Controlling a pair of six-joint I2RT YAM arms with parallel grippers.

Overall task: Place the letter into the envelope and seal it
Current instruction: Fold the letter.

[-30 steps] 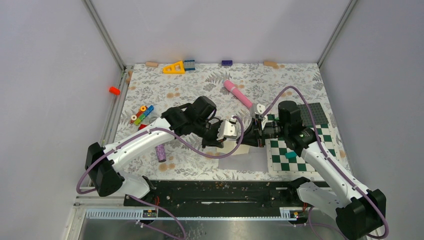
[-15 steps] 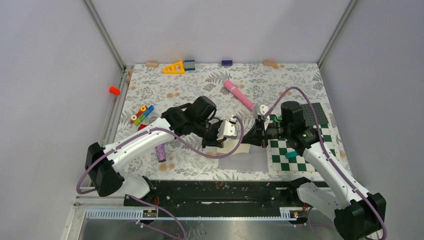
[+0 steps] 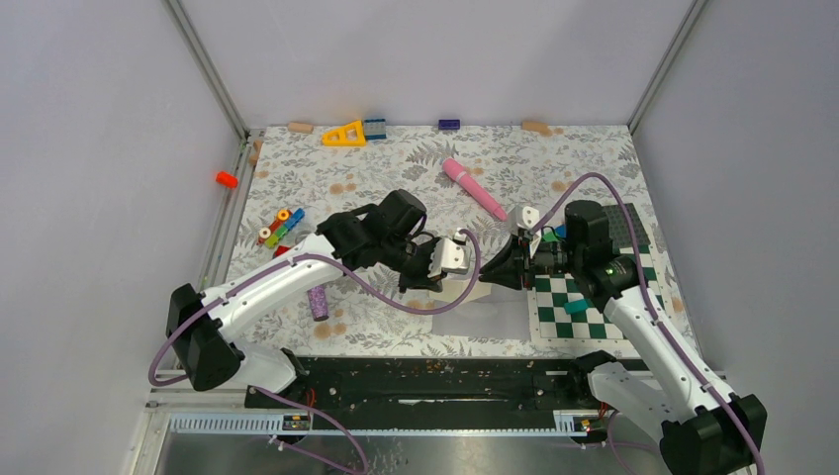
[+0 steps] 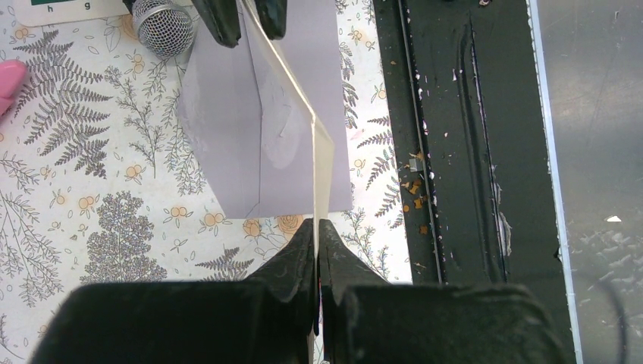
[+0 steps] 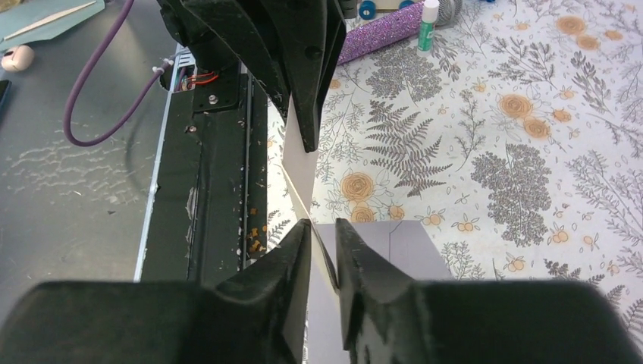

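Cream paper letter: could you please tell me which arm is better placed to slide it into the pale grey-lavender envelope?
Left, probably. The left pincer is shut on the cream paper letter high above the pale grey-lavender paper envelope; the right pincer has its jaws slightly apart around the sheet's other end.

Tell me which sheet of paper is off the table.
The cream letter, held on edge by the left gripper; the lavender envelope lies flat on the table beneath.

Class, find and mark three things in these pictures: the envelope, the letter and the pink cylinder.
envelope [image 4: 250,129], left wrist view, on its flat lavender face.
letter [image 4: 321,174], left wrist view, on the cream strip near the gripping fingers.
pink cylinder [image 3: 473,186], top external view, halfway along its length.
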